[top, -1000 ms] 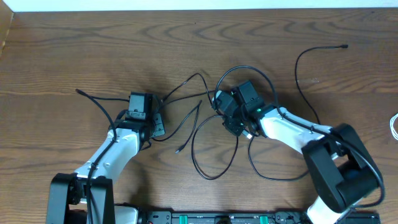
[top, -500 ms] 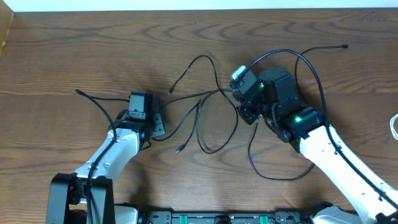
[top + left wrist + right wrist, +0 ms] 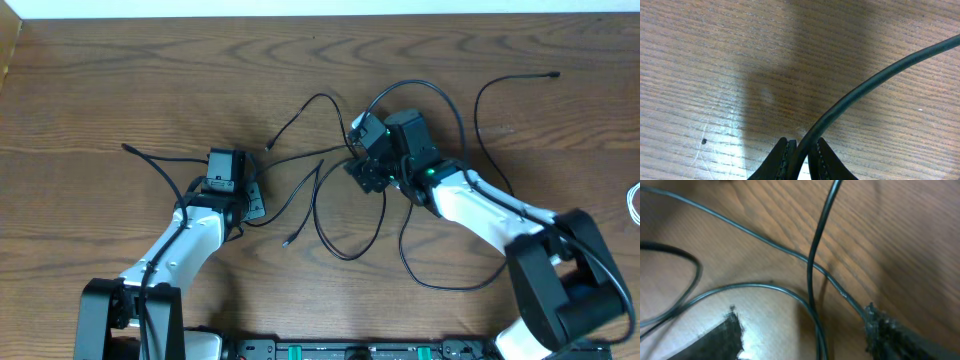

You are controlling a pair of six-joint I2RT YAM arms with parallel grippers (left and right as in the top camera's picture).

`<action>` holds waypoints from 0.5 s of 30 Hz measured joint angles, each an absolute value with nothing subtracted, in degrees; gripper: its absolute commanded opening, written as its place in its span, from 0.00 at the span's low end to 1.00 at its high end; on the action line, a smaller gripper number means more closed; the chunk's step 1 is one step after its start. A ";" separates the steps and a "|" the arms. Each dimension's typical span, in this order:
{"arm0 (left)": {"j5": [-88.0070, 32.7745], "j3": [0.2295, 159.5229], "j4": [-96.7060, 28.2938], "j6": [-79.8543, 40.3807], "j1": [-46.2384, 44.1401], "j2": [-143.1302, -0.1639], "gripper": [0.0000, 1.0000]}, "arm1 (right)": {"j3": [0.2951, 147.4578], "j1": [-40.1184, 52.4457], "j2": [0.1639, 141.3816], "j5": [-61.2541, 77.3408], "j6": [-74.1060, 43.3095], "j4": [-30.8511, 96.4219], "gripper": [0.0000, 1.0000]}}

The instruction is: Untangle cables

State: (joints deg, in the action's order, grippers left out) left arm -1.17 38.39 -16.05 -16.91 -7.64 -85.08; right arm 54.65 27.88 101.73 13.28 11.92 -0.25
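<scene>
Several thin black cables (image 3: 330,195) lie crossed and looped at the table's middle. My left gripper (image 3: 252,200) rests on the wood at their left end. In the left wrist view it (image 3: 803,159) is shut on one black cable (image 3: 865,85) that curves away to the upper right. My right gripper (image 3: 362,165) hovers over the tangle's upper right part. Its fingers (image 3: 725,335) stand wide apart in the right wrist view, and a cable loop (image 3: 816,325) lies loose on the wood between them. A separate black cable (image 3: 484,120) curves at the far right.
A white cable (image 3: 634,200) shows at the right table edge. A bend of the left arm's own black cable sticks out left of the arm. The arms' bases (image 3: 330,350) line the front edge. A pale strip (image 3: 320,8) borders the table's far side.
The right gripper swung up and right while shut, dragging cable loops, then came back left over the tangle and opened, letting the cable go. The loops now lie differently. The left arm stayed still.
</scene>
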 measured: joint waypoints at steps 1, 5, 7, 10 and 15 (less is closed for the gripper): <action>-1.17 38.39 -16.05 -16.91 -7.64 -85.08 0.17 | 54.65 27.88 102.17 13.30 12.14 -0.64 0.86; -1.17 38.39 -16.05 -16.91 -7.64 -85.08 0.17 | 54.63 27.88 104.14 13.30 12.75 -1.32 0.83; -1.17 38.39 -16.05 -16.91 -7.64 -85.08 0.17 | 54.63 27.99 104.97 13.32 14.39 -1.39 0.77; -1.17 38.39 -16.05 -16.91 -7.64 -85.08 0.17 | 54.63 28.27 105.82 13.32 17.76 -1.43 0.70; -1.15 38.37 -16.05 -16.91 -7.64 -85.08 0.17 | 54.61 28.34 106.04 13.39 22.41 -3.68 0.57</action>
State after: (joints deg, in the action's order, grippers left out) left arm -1.15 38.37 -16.05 -16.91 -7.64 -85.08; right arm 54.61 28.34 106.04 13.39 22.41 -3.68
